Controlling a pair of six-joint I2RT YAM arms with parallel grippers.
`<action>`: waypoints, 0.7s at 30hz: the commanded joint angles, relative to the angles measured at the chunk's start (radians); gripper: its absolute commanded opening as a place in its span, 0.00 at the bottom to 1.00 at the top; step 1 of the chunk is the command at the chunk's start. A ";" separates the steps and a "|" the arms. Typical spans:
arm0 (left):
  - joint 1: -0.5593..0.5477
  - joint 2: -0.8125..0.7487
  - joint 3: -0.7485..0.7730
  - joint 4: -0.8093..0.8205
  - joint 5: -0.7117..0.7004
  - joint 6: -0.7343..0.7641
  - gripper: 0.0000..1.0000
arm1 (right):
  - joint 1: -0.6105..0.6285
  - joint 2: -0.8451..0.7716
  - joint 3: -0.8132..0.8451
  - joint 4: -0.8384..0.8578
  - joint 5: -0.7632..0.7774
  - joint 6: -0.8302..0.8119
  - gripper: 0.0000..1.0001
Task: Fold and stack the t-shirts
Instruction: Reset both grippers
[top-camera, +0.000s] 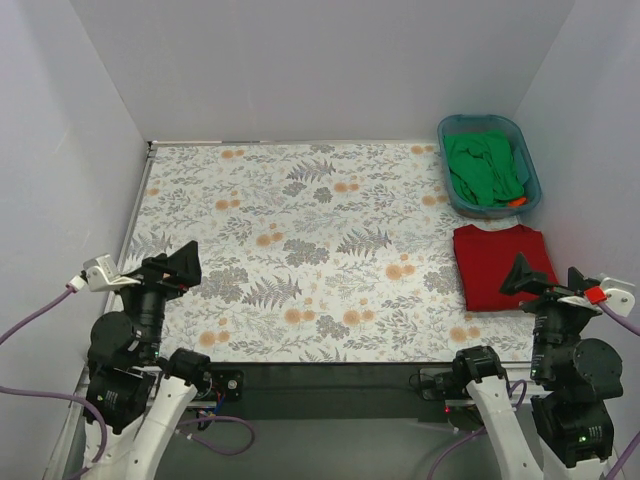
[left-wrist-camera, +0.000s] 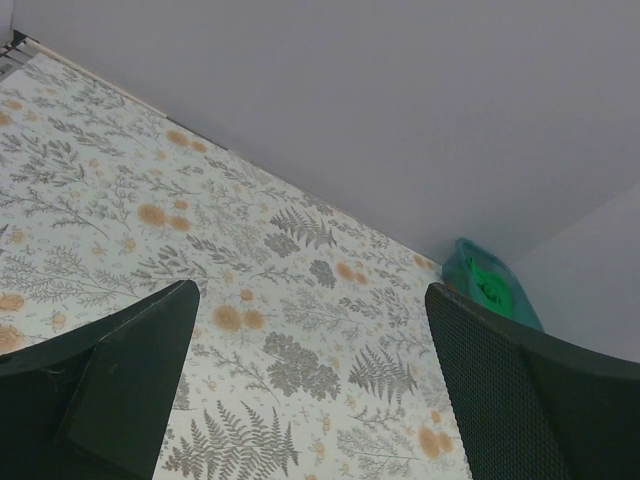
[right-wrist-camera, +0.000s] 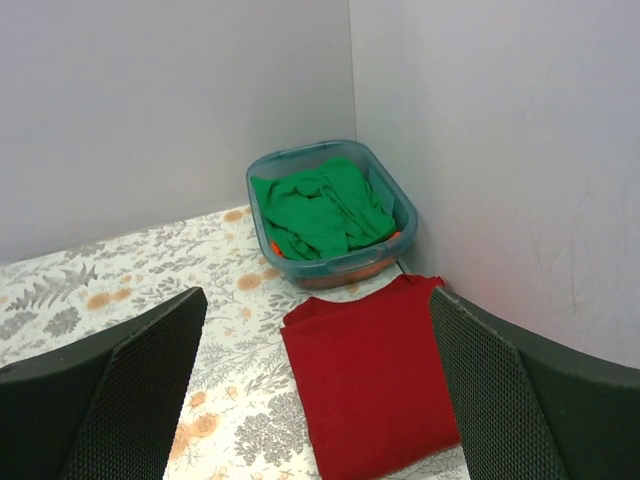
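Nearest from above, the right pincer (top-camera: 522, 275) hangs at the near edge of the folded red shirt (top-camera: 495, 262), with the green shirt (top-camera: 485, 170) bunched in the tub (top-camera: 478, 119) straight beyond; the left pincer (top-camera: 180, 265) stands well apart over the flowered cover (top-camera: 300, 210). Left wrist: jaws wide, empty, tub far off right; right wrist: jaws wide, empty, green shirt dead ahead, so the right arm likely fetches it, tub wall in the way.

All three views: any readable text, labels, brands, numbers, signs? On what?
No readable text in any view.
Red t-shirt: no label or print in view.
Green t-shirt in the teal tub: plain.
Floral table cover: pattern only, no lettering.
Red tab on the right arm: too small to tell whether it bears text.
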 joint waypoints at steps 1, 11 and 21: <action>-0.001 -0.050 -0.062 0.039 -0.031 0.068 0.96 | 0.022 -0.002 -0.020 0.086 0.006 -0.031 0.98; -0.001 -0.177 -0.215 0.153 -0.036 0.104 0.98 | 0.040 -0.015 -0.043 0.131 0.007 -0.051 0.98; -0.001 -0.160 -0.260 0.208 -0.028 0.122 0.98 | 0.052 -0.014 -0.060 0.142 -0.020 -0.090 0.98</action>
